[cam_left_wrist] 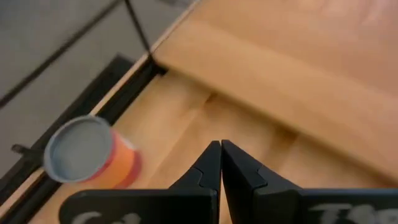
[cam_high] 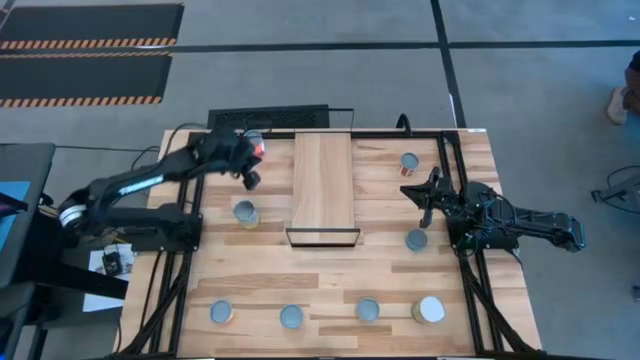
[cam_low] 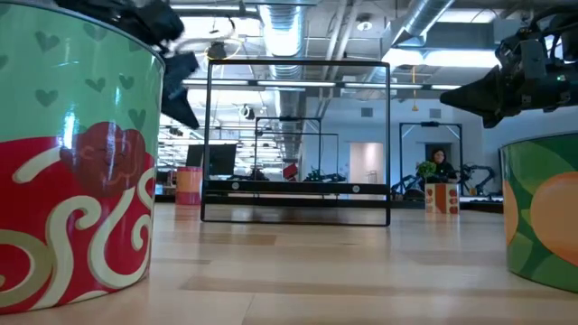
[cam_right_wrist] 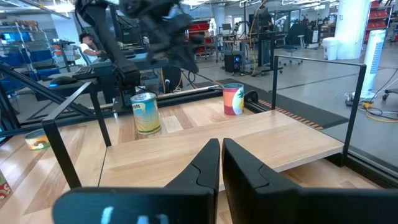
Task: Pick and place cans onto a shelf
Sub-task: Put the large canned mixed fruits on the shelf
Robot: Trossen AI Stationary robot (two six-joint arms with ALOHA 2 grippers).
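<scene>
At the far left, near the back edge of the tabletop [cam_high: 400,280]: left claw [cam_left_wrist: 221,144] pressed together, pinching nothing, hanging just beside an orange-labelled can [cam_left_wrist: 87,152]. A little nearer to the front, a second can [cam_high: 245,213], standing alone and apart from the claw.

In the middle: the shelf [cam_high: 323,180], plank completely bare, no can placed on it yet. Along the front edge, a row of four cans [cam_high: 291,317], the rightmost one with a white lid [cam_high: 431,310].

On the right: two more cans [cam_high: 409,162], one behind and one before the right claw [cam_right_wrist: 221,144]. Fingers of this claw almost together, seemingly with only a thin slit between them, holding nothing, pointing toward the shelf.

Judging from this: very early in the task, all eight cans down on the tabletop, step in hand probably the reach for the first can on the left. For the next move: spread the left claw wider than the can, bring it down around the orange label, close, lift clear of the black frame, then set upright on the plank.
</scene>
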